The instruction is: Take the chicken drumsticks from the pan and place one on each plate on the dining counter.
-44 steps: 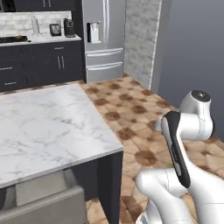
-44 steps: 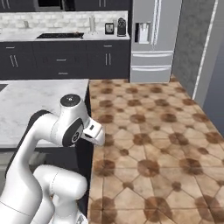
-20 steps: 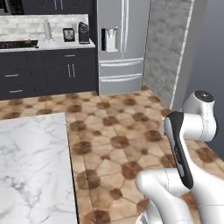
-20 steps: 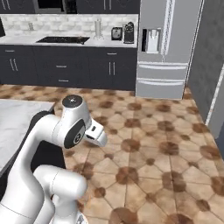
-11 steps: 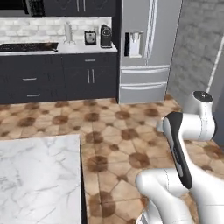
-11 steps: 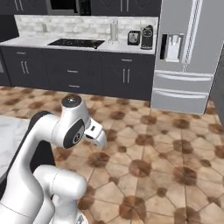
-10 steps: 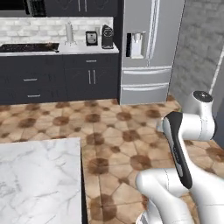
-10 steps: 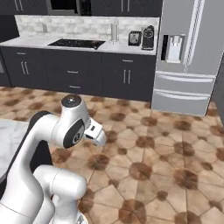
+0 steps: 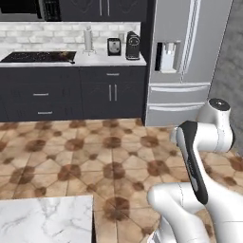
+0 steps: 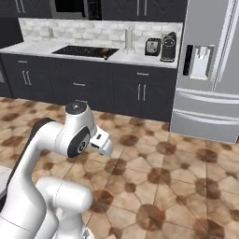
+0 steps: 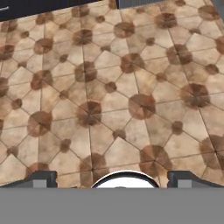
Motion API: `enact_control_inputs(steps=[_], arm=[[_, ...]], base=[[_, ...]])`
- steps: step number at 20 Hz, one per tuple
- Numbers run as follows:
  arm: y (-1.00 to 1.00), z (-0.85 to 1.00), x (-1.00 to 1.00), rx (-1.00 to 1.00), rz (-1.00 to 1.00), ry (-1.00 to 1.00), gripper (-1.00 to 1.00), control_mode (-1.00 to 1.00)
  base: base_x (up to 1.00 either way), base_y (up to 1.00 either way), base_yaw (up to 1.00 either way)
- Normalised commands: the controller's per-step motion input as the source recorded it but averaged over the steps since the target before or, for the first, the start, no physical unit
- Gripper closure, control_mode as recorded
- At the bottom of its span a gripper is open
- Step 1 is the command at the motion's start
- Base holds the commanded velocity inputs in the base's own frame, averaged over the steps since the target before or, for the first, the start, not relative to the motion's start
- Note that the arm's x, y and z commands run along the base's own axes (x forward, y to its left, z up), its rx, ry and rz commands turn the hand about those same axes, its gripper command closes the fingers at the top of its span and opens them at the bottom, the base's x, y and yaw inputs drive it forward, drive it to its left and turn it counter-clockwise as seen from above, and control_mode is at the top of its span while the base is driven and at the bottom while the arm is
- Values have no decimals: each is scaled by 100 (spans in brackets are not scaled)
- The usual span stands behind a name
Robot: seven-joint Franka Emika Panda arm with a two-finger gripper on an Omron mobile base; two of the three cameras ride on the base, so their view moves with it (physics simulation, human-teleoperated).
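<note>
Hand view: wide-apart jaws, tiled floor (image 11: pixel 109 87)

Both base views look forward from behind the arm, sharing the dark cabinets (image 9: pixel 71 92) and steel fridge (image 10: pixel 212 70); the hand view faces down, high above the brown patterned tile floor (image 11: pixel 113 87).

Brown tiled floor (image 9: pixel 95 156), dark cabinets (image 9: pixel 71 92), steel fridge (image 9: pixel 185 57).

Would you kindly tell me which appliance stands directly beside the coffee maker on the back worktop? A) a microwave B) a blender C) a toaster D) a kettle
C: a small toaster stands just left of the dark coffee maker on the back worktop, near the refrigerator.
</note>
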Motion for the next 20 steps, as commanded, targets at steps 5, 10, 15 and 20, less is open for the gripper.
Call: enact_control_inputs(steps=[5, 10, 15, 20], arm=[[0, 0, 0, 0, 0, 0, -100, 100], [0, 0, 0, 0, 0, 0, -100, 100], [0, 0, 0, 0, 0, 0, -100, 100], [0, 0, 0, 0, 0, 0, -100, 100]], base=[[100, 0, 21], [100, 0, 21], [100, 2, 20], [100, 15, 15]])
